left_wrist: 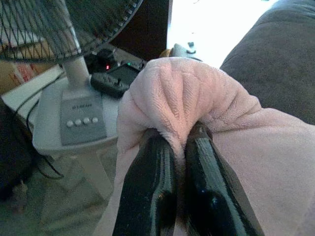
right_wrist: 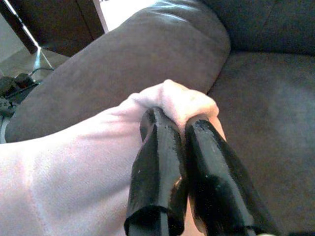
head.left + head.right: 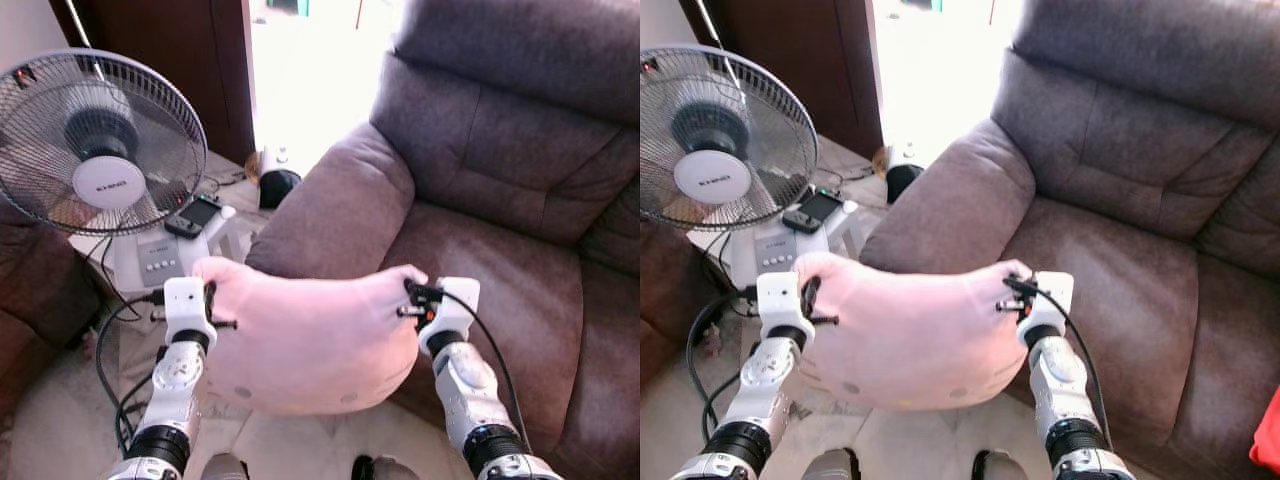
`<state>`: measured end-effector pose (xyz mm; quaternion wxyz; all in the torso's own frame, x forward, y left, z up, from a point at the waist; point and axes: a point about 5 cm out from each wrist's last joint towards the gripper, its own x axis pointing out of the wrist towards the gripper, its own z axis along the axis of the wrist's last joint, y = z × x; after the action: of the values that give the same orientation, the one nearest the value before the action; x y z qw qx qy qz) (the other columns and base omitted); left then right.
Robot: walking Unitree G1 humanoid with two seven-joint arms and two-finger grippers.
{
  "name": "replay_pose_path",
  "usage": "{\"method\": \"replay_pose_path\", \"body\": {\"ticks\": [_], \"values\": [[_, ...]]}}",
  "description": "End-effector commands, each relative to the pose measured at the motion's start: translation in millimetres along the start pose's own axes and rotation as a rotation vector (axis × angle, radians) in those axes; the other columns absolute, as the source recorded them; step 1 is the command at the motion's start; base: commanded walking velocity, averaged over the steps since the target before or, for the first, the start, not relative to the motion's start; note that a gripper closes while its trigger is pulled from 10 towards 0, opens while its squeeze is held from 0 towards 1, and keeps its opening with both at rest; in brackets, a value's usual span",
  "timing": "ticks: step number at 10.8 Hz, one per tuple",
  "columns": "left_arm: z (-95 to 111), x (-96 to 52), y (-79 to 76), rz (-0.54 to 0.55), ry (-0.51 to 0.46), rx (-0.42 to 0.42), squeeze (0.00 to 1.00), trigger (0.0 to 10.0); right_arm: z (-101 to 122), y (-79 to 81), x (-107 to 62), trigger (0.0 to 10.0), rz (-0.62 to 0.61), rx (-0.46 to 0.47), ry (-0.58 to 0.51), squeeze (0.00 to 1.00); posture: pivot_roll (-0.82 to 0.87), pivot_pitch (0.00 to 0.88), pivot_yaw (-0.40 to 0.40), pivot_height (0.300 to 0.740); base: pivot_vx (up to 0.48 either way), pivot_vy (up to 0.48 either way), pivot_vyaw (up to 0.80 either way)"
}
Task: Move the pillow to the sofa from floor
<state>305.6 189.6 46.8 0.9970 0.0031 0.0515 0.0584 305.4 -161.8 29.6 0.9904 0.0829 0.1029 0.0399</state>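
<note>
Pink and fleecy, the pillow (image 3: 305, 345) hangs in the air between the robot's two arms, lifted off the floor and held in front of the sofa (image 3: 480, 210), just before its near armrest (image 3: 335, 215) and the front edge of the seat cushion. The left end effector (image 1: 178, 147) has its two black fingers squeezed together on a bunched corner of the pillow, with a fold of fabric pinched between them. The right end effector (image 2: 174, 123) does the same at the opposite corner, its fingers closed tight on a knot of pink plush above the sofa seat. The pillow sags a little in the middle between the two holds. Off to the robot's left stands a fan (image 3: 95, 140) with a round wire cage, and under it a small white stand (image 1: 74, 118) carries a dark remote (image 1: 106, 84) and some cables.
</note>
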Motion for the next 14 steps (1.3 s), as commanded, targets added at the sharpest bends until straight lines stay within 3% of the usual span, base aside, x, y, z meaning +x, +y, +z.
{"method": "replay_pose_path", "body": {"ticks": [1,6,9,14], "values": [[1,-0.1,20.2,0.080,-0.011,-0.024,0.00,10.0,6,-23.6,-2.4,10.0,-0.096,0.011,-0.029,0.00,0.09,0.069,-0.067,0.740,0.000,0.000,0.00],[-44,-18.2,22.8,0.066,0.215,-0.035,0.00,10.0,-53,-40.7,-34.5,10.0,-0.177,0.005,0.257,0.00,0.09,0.025,-0.069,0.740,0.000,0.000,0.00],[-79,-39.2,19.3,0.010,0.431,-0.067,0.00,10.0,-78,-36.1,-49.0,10.0,-0.170,-0.007,0.392,0.00,0.10,0.029,-0.075,0.740,0.000,0.000,0.00],[-97,-56.4,25.3,0.062,0.519,-0.050,0.00,10.0,-96,-34.4,-62.4,10.0,-0.198,-0.001,0.488,0.00,0.09,0.064,-0.079,0.740,0.000,0.000,0.00]]}}
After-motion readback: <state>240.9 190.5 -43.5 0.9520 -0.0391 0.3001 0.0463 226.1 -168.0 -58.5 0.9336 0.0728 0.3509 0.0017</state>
